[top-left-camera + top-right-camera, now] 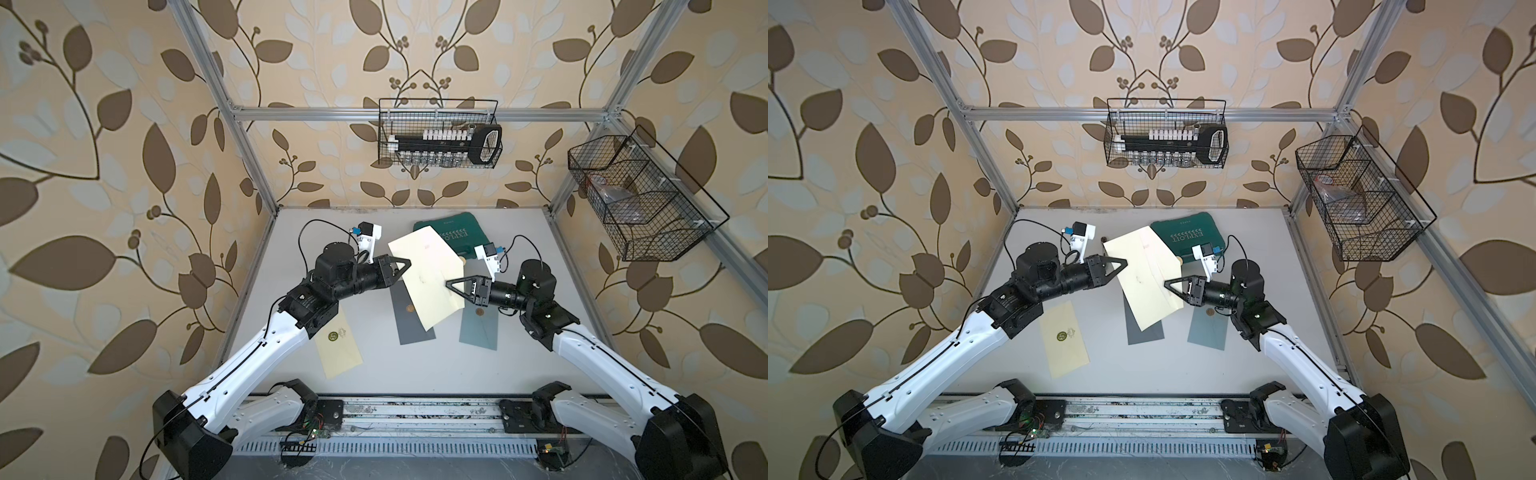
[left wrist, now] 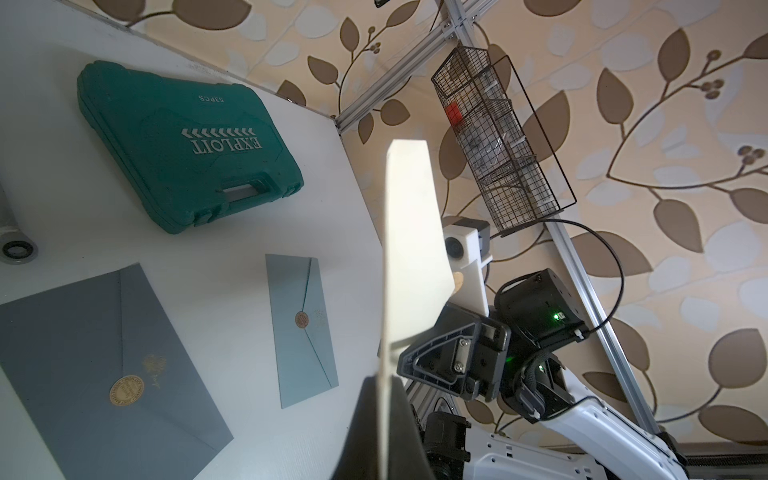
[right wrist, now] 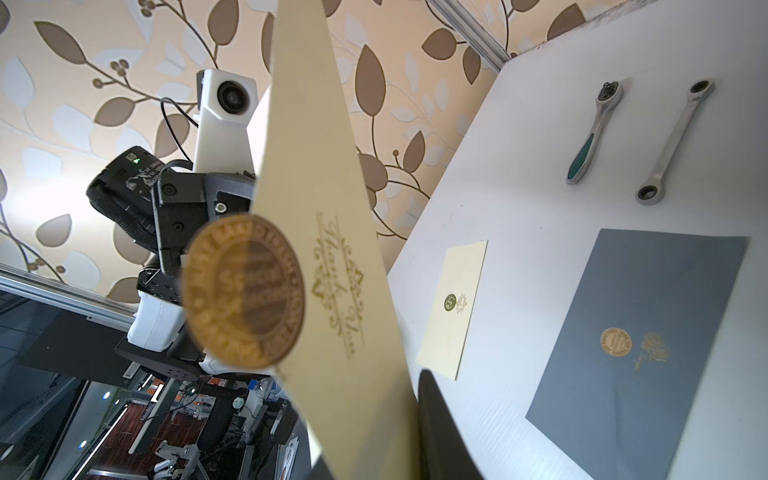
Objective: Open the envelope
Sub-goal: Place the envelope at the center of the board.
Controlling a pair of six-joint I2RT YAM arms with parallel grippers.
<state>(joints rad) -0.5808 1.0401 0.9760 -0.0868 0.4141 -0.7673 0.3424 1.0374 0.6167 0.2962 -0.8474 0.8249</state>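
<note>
A large cream envelope (image 1: 424,274) (image 1: 1142,274) hangs tilted above the middle of the table. My left gripper (image 1: 409,262) (image 2: 384,436) is shut on its left edge, the paper pinched between both dark fingers. My right gripper (image 1: 448,284) (image 3: 374,436) is at the envelope's right side. There the flap (image 3: 332,208), printed "Thank You", runs between its jaws. A round gold seal (image 3: 245,291) sticks out from the flap's tip. One right finger (image 3: 440,432) lies against the paper. The other is hidden behind the paper.
On the table lie a dark grey envelope (image 1: 415,324), a blue envelope (image 1: 480,328) and a small cream envelope (image 1: 337,345). A green tool case (image 1: 457,237) sits at the back. Two wrenches (image 3: 594,133) lie at the far left. Wire baskets (image 1: 440,133) (image 1: 640,199) hang on the frame.
</note>
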